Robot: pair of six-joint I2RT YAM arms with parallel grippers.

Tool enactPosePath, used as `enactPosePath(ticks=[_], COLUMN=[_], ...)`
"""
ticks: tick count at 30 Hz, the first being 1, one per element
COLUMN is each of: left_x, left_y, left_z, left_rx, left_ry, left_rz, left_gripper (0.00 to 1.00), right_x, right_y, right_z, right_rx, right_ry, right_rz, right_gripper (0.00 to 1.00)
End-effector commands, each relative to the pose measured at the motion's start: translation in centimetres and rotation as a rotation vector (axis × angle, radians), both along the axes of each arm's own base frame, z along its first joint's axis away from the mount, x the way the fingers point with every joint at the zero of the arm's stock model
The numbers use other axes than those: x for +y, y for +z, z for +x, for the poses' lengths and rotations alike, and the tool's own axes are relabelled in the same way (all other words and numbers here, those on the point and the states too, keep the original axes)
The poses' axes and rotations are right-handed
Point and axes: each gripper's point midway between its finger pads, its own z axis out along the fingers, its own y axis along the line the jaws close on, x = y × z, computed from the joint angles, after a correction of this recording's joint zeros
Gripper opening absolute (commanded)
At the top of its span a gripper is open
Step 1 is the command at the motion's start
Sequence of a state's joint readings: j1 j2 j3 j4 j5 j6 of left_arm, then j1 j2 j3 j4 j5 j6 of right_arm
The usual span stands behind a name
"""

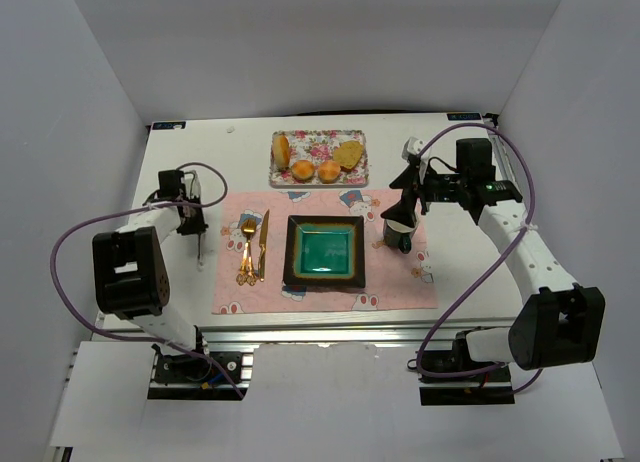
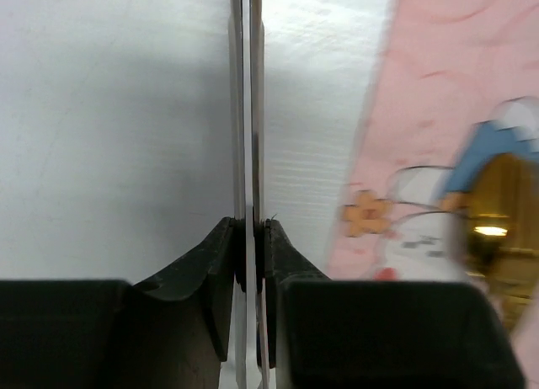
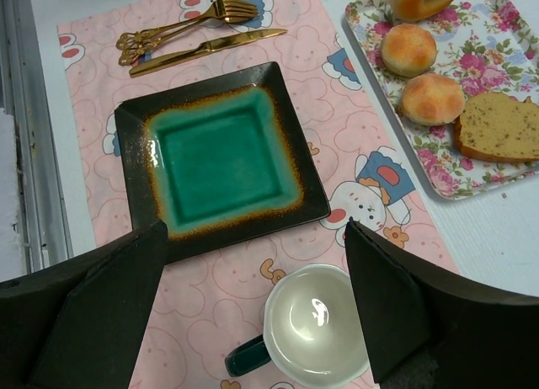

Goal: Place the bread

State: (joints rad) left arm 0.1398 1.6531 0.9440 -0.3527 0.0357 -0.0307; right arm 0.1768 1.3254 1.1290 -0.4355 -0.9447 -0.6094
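Top external view shows the bread (image 1: 303,170) all on the floral tray (image 1: 320,138) and the green plate (image 1: 325,252) bare, so placing looks not yet begun. The right claw (image 3: 254,229) hangs spread wide and empty above the cup (image 3: 318,326). The left claw (image 1: 200,232) is pressed together, holding nothing, left of the mat (image 1: 400,287).

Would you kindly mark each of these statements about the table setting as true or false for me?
1. The green plate is empty. True.
2. The bread lies on the pink placemat. False: it sits on the floral tray, off the placemat.
3. The right gripper has its fingers open above the cup. True.
4. The left gripper holds a roll. False: its fingers are shut with nothing between them, over the bare table.
5. The gold cutlery lies on the placemat beside the plate. True.
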Motion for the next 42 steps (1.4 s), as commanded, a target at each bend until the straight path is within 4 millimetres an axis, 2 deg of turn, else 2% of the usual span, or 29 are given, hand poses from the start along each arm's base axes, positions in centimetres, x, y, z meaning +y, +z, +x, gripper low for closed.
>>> enactPosePath(ticks=[1,4,5,8,9,14,21,28,32,37,41,42], left_x=[-5.0,-9.4,-11.6,-13.1,-14.1,-16.5,-17.8,-17.8,-18.4,-18.8,-18.5,-18.7], left_y=[8.5,12.0,12.7,13.9,13.7,14.4,14.5,16.1,16.3,16.0,15.0,15.3], left_z=[3.4,4.4,4.6,5.4,5.1,6.4,7.6,8.6,8.7,8.9,9.2,9.4], left_rx=[-0.205,-0.304,-0.329,-0.339,-0.312,-0.285,-0.273,-0.314,-0.312,-0.299,-0.27,-0.276], left_ry=[-0.001,-0.027,-0.067,-0.033,-0.047,-0.079,-0.104,-0.097,-0.114,-0.133,-0.127,-0.132], left_rz=[-0.177,-0.315,-0.345,-0.374,-0.375,-0.358,-0.337,-0.312,-0.326,-0.318,-0.284,-0.28], left_gripper=[0.06,0.14,0.23,0.33,0.38,0.44,0.49,0.49,0.51,0.53,0.54,0.54], right_x=[-0.4,-0.5,-0.4,-0.5,-0.5,-0.5,-0.7,-1.0,-1.0,-1.0,-1.0,-1.0], right_y=[0.8,1.0,1.0,1.0,1.0,1.0,0.9,0.7,0.5,0.4,0.3,0.3], right_z=[-0.1,0.0,0.1,0.1,0.1,0.0,-0.1,-0.2,-0.2,-0.2,-0.3,-0.3], right_rx=[-0.034,-0.03,-0.029,-0.032,-0.031,-0.026,-0.027,-0.017,-0.014,-0.013,-0.009,-0.007], right_ry=[-0.009,-0.017,-0.019,-0.022,-0.022,-0.02,-0.028,-0.033,-0.031,-0.031,-0.029,-0.028], right_rz=[0.011,0.018,0.02,0.02,0.021,0.027,0.03,0.031,0.032,0.033,0.035,0.037], right_gripper=[0.89,0.89,0.89,0.89,0.89,0.9,0.89,0.89,0.89,0.89,0.9,0.9])
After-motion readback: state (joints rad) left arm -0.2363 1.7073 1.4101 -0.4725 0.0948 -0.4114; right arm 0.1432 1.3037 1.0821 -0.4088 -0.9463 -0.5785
